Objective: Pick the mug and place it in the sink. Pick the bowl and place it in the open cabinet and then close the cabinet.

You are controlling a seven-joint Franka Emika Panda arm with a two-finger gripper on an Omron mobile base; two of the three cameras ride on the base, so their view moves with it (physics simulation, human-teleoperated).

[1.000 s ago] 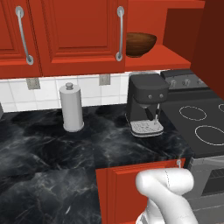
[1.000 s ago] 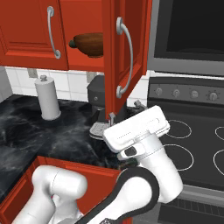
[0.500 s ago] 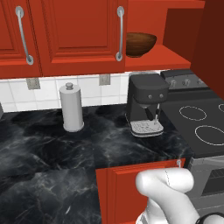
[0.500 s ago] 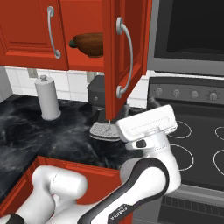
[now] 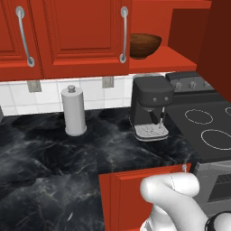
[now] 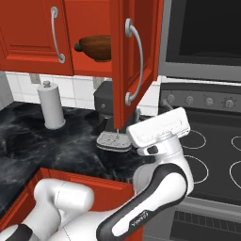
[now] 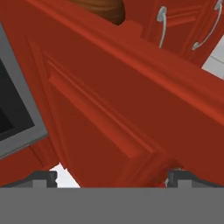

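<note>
The brown wooden bowl [image 5: 144,45] [image 6: 96,47] rests on the red shelf inside the upper cabinet [image 5: 180,58]. The cabinet's door [image 6: 136,61] stands swung out toward me, its silver handle on the side facing the stove. My gripper [image 7: 112,177] is open, with its fingertips [image 7: 43,177] spread wide right in front of the door's panelled outer face [image 7: 109,109]. In the right base view the white hand [image 6: 160,128] hangs just below and right of the door's lower corner. Nothing is held. The bowl's rim [image 7: 105,8] peeks over the door. The mug and the sink are out of view.
A black coffee machine [image 5: 151,106] stands under the cabinet on the dark marble counter [image 5: 54,171], and a white paper towel roll [image 5: 74,110] stands to its left. The stove [image 6: 216,155] and a microwave [image 6: 202,37] are on the right. A red lower cabinet corner [image 5: 135,189] juts beside the arm.
The hand has moved right and slightly up, coming round to the outer face of the open door. The bowl stays on the shelf and the door has not moved.
</note>
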